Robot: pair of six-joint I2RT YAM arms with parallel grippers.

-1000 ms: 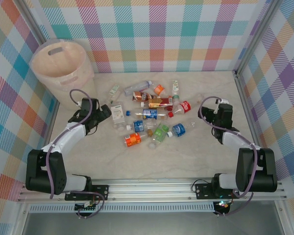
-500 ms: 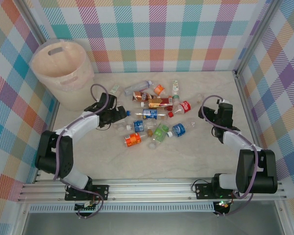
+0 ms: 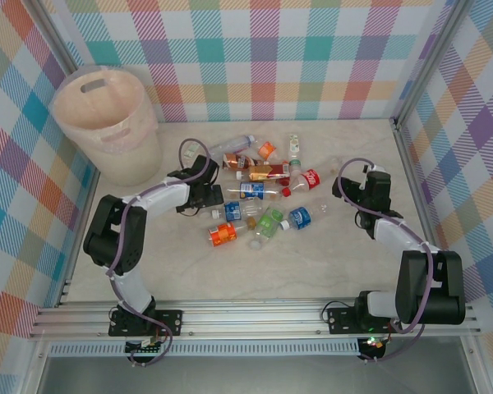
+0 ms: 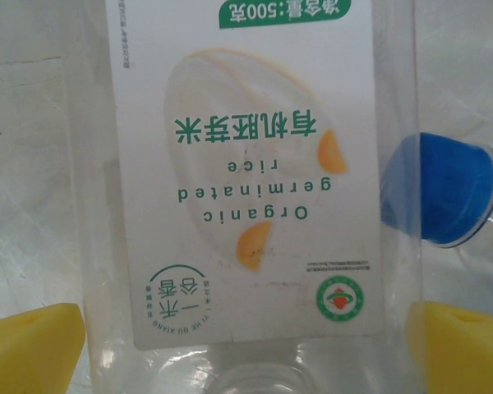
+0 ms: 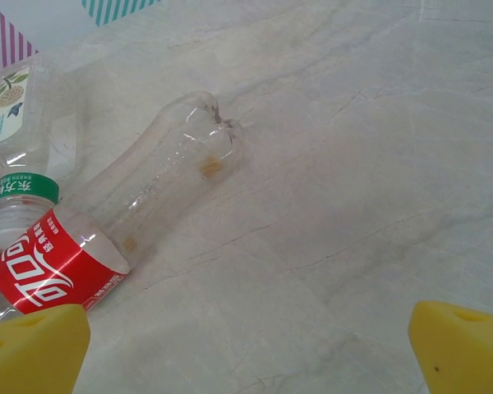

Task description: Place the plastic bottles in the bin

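Lying on the tabletop (image 3: 230,271) at the left edge of the scattered pile, a clear bottle with a white rice-drink label (image 4: 246,164) sits directly between the two yellow pads (image 4: 33,349) of the left claw (image 3: 202,192). In the left wrist view the label takes up most of the frame, its print upside down. The bottle's long axis runs straight away from the camera, so the pads stand one on each side and would close across its width. The left claw is spread wide apart, its pads just beside the bottle's walls; whether they touch it cannot be told. A blue cap (image 4: 440,189) lies just beside the bottle's right side.

The other plastic bottles (image 3: 267,193) lie to the right of this one in the top view, mid-tabletop. The bin (image 3: 127,152) stands upright in the far left corner, up and left of the left claw and near it, so the left arm looks the nearer one for the drop.

The right claw (image 5: 246,353) is also spread apart, holding nothing, low over bare tabletop. A red-labelled bottle (image 5: 57,267) lies on its side ahead and to its left.
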